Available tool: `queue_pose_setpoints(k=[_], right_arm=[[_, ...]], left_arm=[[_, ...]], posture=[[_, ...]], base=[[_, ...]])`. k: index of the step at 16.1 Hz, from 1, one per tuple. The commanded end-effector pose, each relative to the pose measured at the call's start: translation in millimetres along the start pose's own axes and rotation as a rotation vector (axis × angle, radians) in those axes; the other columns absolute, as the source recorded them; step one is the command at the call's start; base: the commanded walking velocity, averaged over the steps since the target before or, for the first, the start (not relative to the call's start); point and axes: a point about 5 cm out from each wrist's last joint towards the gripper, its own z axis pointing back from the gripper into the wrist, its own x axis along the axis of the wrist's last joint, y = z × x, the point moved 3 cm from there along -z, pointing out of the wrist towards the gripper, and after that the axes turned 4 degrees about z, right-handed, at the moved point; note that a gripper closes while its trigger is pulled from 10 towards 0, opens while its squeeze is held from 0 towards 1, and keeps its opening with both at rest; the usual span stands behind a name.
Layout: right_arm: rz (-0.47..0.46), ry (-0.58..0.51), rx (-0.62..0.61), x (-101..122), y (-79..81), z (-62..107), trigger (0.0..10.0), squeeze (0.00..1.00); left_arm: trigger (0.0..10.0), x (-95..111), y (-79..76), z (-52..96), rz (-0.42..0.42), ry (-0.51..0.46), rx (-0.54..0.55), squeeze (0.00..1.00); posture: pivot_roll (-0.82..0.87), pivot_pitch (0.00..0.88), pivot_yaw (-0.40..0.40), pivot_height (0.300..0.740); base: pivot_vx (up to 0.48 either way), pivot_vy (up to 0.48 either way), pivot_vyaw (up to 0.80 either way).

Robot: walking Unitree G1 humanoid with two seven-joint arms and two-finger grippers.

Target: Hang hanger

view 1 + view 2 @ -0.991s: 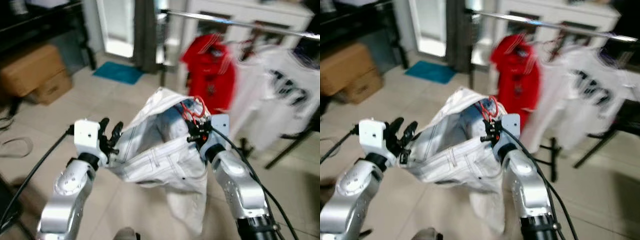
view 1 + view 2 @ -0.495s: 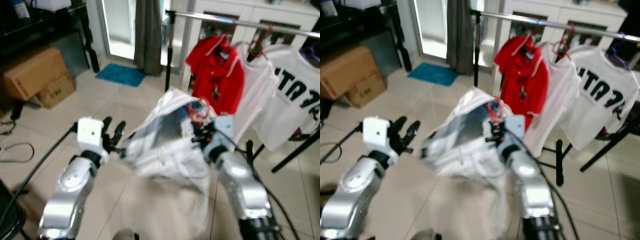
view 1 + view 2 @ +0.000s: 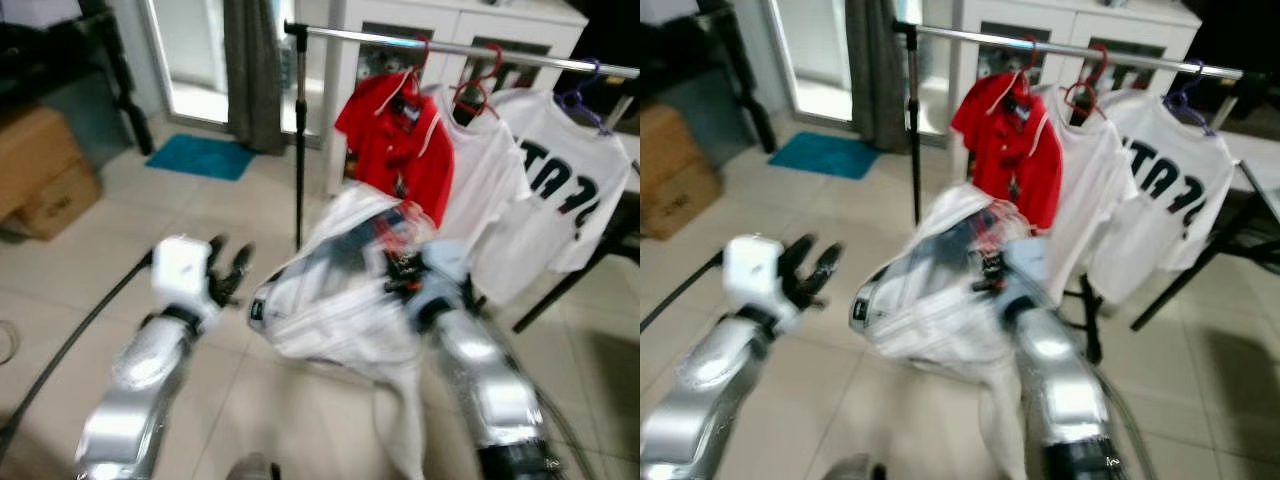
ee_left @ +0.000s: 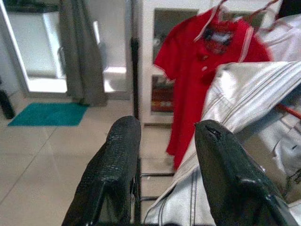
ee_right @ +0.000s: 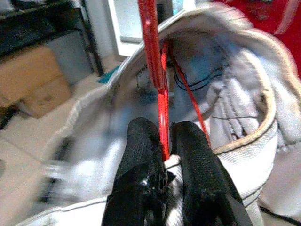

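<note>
2 silver, rounded arms were seen, each ending in 2 long black fingers with a textured surface. A white box-shaped housing was fitted at the wrist of the left gripper (image 3: 228,272). A black cable was run along each arm; the right gripper (image 5: 164,141) was similarly black.

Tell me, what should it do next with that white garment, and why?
Probably lift the red hanger toward the bare stretch of rail left of the red shirt. The right gripper is shut on it with the white garment well below the rail, while the left gripper is open.
</note>
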Motion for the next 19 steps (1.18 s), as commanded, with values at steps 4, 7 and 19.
queue_pose_setpoints(k=[4, 7, 19], right_arm=[[0.037, -0.079, 0.001, 22, -4.2, -0.2, 10.0, 0.00], [0.040, -0.079, -0.003, 22, -5.0, 0.2, 10.0, 0.00], [0.085, -0.096, -0.071, 33, -23.9, 0.7, 10.0, 0.00]], left_arm=[[10.0, 7, -6.5, -3.5, -0.001, -0.024, -0.017, 0.00], [10.0, 7, -7.1, -3.5, 0.005, -0.025, -0.014, 0.00], [10.0, 10, -4.8, -5.8, 0.000, -0.039, -0.009, 0.00]], posture=[[0.03, 0.000, -0.024, 0.705], [0.03, 0.000, -0.023, 0.705], [0.02, 0.000, -0.017, 0.705]], base=[[0.317, 0.000, 0.00], [0.316, 0.000, 0.00], [0.316, 0.000, 0.00]])
